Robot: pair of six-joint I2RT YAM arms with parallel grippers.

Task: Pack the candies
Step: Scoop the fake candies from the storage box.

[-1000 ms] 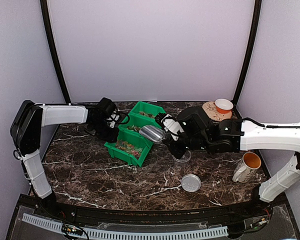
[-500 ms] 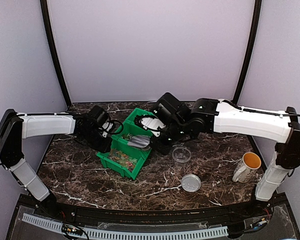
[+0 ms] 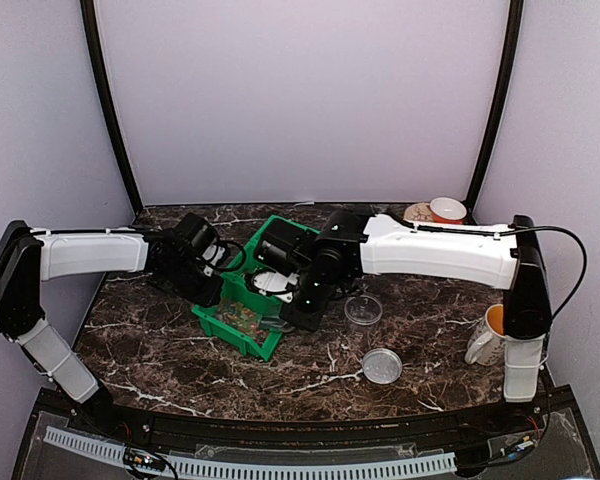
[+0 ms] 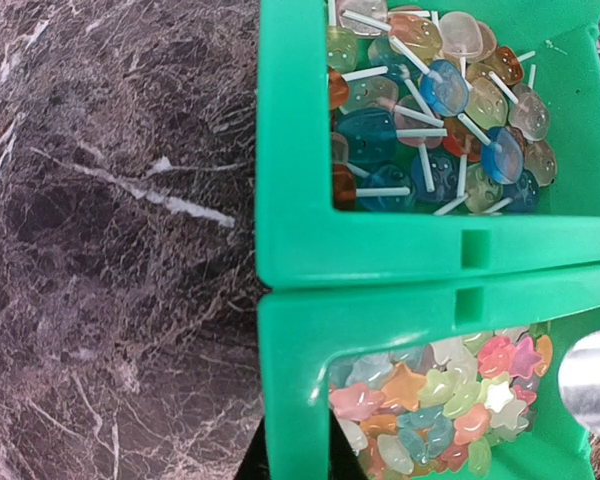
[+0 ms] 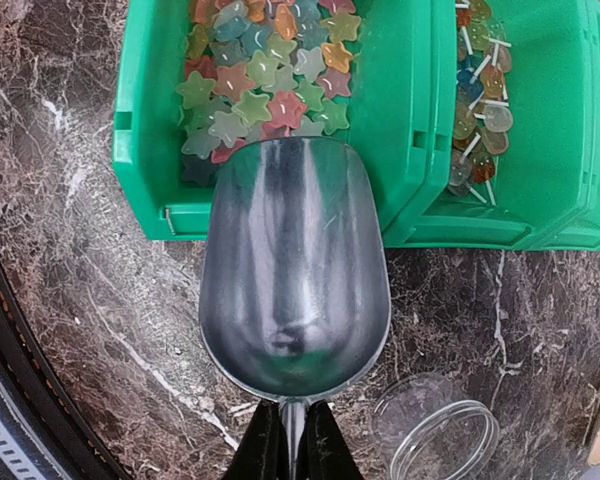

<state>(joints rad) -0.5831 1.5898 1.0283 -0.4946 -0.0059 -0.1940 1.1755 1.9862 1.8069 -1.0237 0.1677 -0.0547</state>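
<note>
The candies (image 5: 265, 70) are small star-shaped sweets in red, orange, green and pale colours, heaped in the nearer green bin (image 5: 145, 120); the left wrist view shows the candies (image 4: 440, 400) too. My right gripper (image 5: 293, 440) is shut on the thin handle of an empty metal scoop (image 5: 293, 265), whose mouth reaches over the bin's low right wall to the edge of the heap. My left gripper (image 4: 315, 465) is shut on the side wall of that bin (image 4: 300, 330). From above, the right gripper (image 3: 298, 318) hangs at the bin's right side and the left gripper (image 3: 212, 285) at its left side.
A second green bin (image 4: 300, 230) behind the first holds lollipops (image 4: 430, 110). An open clear jar (image 3: 363, 310) stands right of the bins, its lid (image 3: 382, 365) nearer the front. A mug (image 3: 492, 335) and a small bowl (image 3: 446, 210) stand at the right.
My right arm has swung left from over the jar, bringing the scoop down to the right side of the near bin. The left arm and the bins shifted slightly left.
</note>
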